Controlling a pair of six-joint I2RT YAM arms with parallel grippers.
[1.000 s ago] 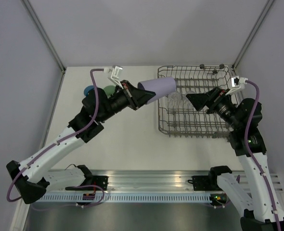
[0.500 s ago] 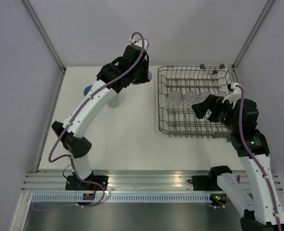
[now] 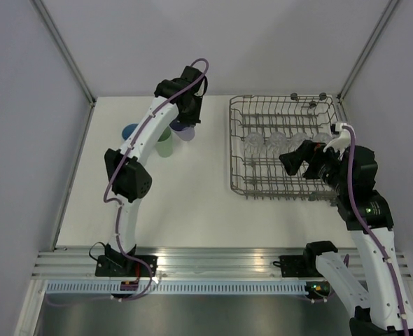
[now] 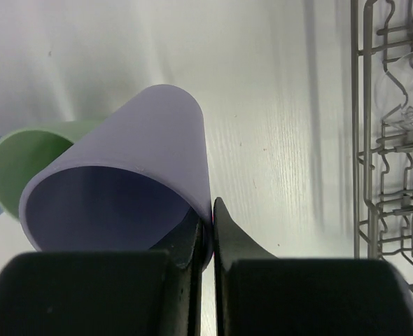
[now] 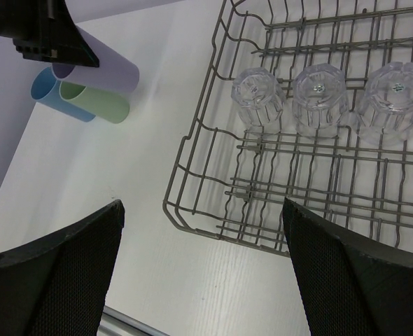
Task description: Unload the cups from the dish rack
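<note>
At the far left of the white table point(image 3: 192, 203), the blue plastic tumbler point(image 3: 129, 131) and pale green plastic tumbler point(image 3: 164, 143) stand side by side, mouths up. Next right, just beside the green one, is the lilac plastic tumbler point(image 4: 133, 168), tilted, in the left claw point(image 4: 206, 215). Jaws are nearly closed, pinching its wall at the rim, one finger in, one out. Can't tell if its base touches the table. Plastic looks light, stiff, smooth, so a rim pinch suits it w/ little squeeze.

Further right, the grey wire dish rack point(image 5: 192, 140) holds clear faceted glasses point(image 5: 320, 98), upside down in a row btw the tines. Three show in the right wrist view. The right claw point(image 5: 201, 210) hangs above the rack's near side, spread wide, empty. Glass is prob. heavier, hard, slippery, breakable. Rims are down, so grip across the body near the upturned base, firm but not crushing, and lift straight up, clear of the wires.
</note>
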